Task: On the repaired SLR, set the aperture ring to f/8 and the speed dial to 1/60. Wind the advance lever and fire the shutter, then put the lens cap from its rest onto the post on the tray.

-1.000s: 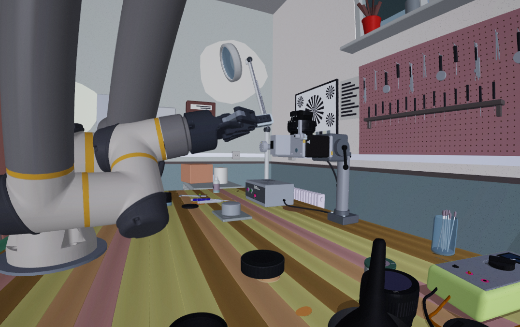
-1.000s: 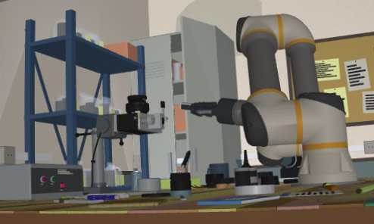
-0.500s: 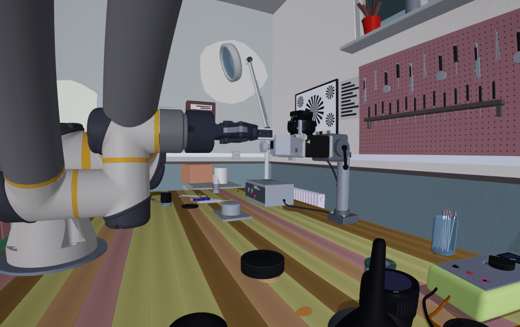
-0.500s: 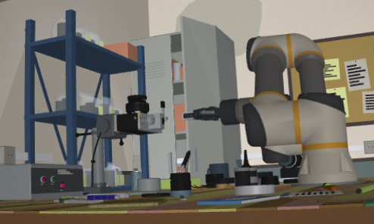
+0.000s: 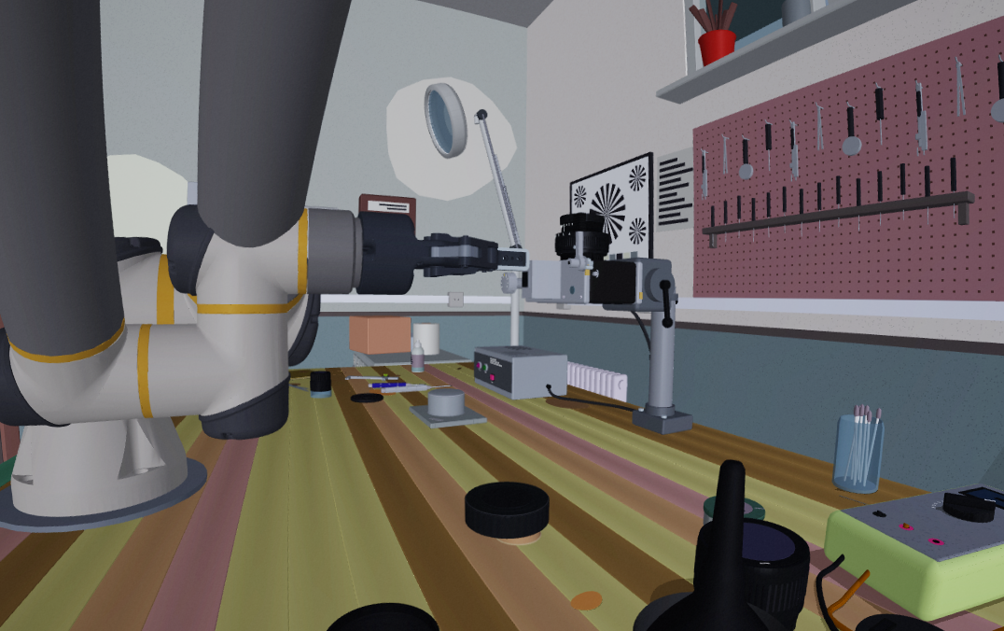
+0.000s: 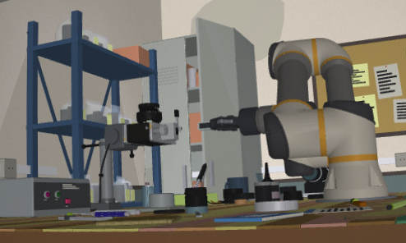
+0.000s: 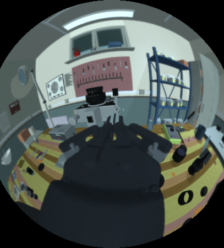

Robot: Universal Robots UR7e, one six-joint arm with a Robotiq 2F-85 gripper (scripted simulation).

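Note:
My gripper (image 5: 512, 256) is closed and empty, held level at camera height and pointing at the end of the SLR (image 5: 584, 276). The SLR (image 6: 149, 130) sits on a grey stand above the bench, its black lens (image 5: 580, 232) pointing up and a thin lever (image 6: 176, 115) standing up at the end nearest me. In the second side camera a short stretch of air lies between my fingertips (image 6: 202, 125) and the camera body. A black lens cap (image 5: 507, 508) lies on a tan rest on the striped bench. A grey round post on a flat tray (image 5: 446, 406) stands further back.
A grey control box (image 5: 519, 371) sits on the bench under the SLR, and the stand's column (image 5: 661, 369) rises beside it. A green meter (image 5: 953, 549) and a black lens (image 5: 757, 561) lie at the near end. A magnifier arm (image 5: 500, 176) leans behind my gripper.

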